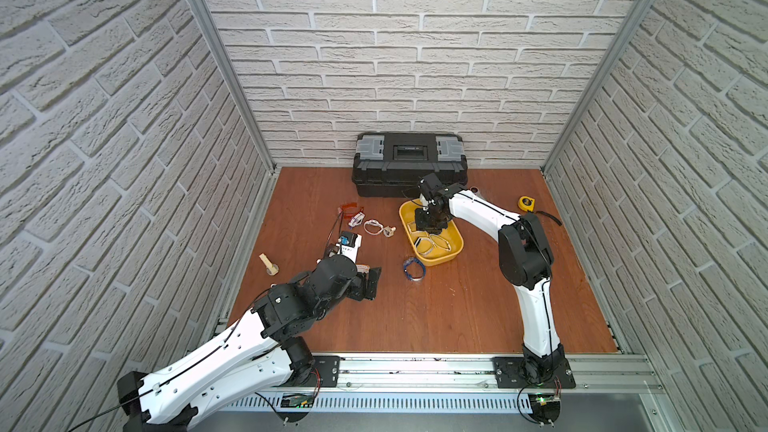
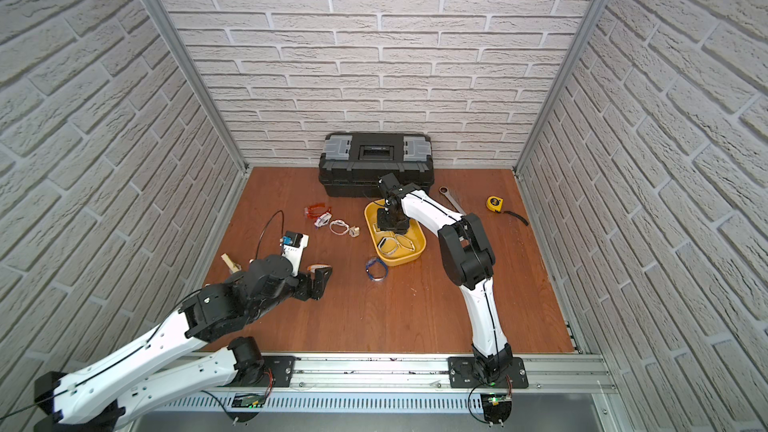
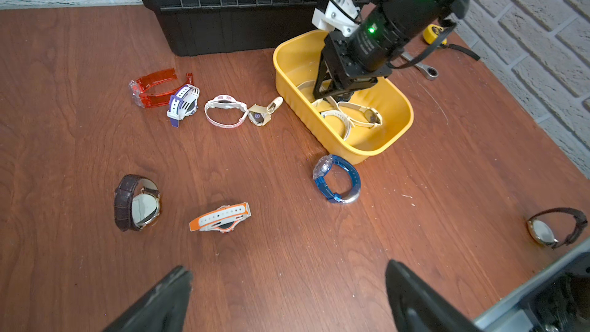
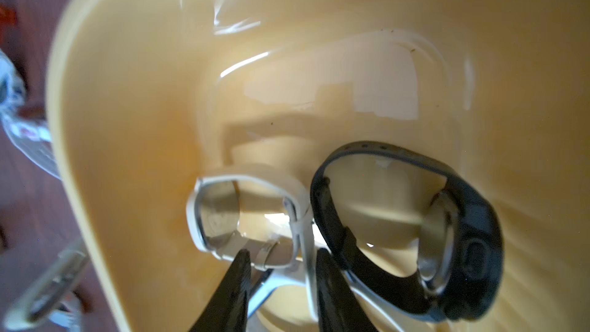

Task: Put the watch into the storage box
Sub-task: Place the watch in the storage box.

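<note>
Watch (image 4: 217,218) lies inside the box (image 4: 127,106), its white strap (image 4: 308,266) between the part-spread jaws of your right pincer (image 4: 282,252). Spread them fully, then lift straight up so nothing snags. Left pincer (image 3: 287,285) hangs wide, empty.

Watch (image 4: 217,215): white, squarish case, laid on its side, strap seen between the right gripper (image 4: 281,252) tips.
Storage box (image 4: 127,122): yellow, lidless, placed below the tool, watch inside.

white brick-pattern walls (image 1: 415,56) on three sides enclose a reddish wood floor (image 1: 415,305).
</note>
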Controlling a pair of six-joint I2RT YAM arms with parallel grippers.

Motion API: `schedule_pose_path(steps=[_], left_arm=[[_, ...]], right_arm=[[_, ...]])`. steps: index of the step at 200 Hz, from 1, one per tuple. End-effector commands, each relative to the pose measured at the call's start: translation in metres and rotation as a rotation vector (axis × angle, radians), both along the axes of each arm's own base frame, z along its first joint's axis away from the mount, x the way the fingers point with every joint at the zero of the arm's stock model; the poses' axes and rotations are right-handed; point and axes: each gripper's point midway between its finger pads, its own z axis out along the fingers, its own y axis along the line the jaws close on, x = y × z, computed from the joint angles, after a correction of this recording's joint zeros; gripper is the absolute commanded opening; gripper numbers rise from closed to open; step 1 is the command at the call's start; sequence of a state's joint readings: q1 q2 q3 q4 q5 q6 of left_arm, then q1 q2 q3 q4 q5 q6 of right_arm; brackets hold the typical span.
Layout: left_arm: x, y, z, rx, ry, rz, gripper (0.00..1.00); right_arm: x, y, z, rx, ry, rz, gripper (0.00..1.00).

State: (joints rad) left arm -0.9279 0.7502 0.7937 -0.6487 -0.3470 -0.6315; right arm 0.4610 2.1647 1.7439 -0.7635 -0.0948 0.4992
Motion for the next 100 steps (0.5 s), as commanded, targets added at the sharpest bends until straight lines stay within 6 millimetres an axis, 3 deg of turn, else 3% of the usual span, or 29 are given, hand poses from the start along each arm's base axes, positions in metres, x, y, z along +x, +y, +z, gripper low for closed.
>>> schedule_pose_path(steps=[1, 54, 70, 100], left_arm=[[0.008, -0.001, -0.003, -0.043, 0.028, 0.04, 0.98], [0.029, 0.015, -0.032, -0.109, 0.206, 0.171, 0.98], [0.034, 0.004, -0.036, -0.175, 0.24, 0.155, 0.98], [0.042, -0.036, -0.043, -0.279, 0.295, 0.047, 0.98]], right_arm=[[0.003, 0.009, 0.057, 0.103, -0.134, 0.003, 0.49], [-0.035, 0.008, 0.133, 0.258, -0.282, 0.069, 0.69], [-0.054, 0.003, 0.146, 0.283, -0.312, 0.102, 0.75], [-0.099, -0.009, 0.158, 0.331, -0.359, 0.185, 0.8]])
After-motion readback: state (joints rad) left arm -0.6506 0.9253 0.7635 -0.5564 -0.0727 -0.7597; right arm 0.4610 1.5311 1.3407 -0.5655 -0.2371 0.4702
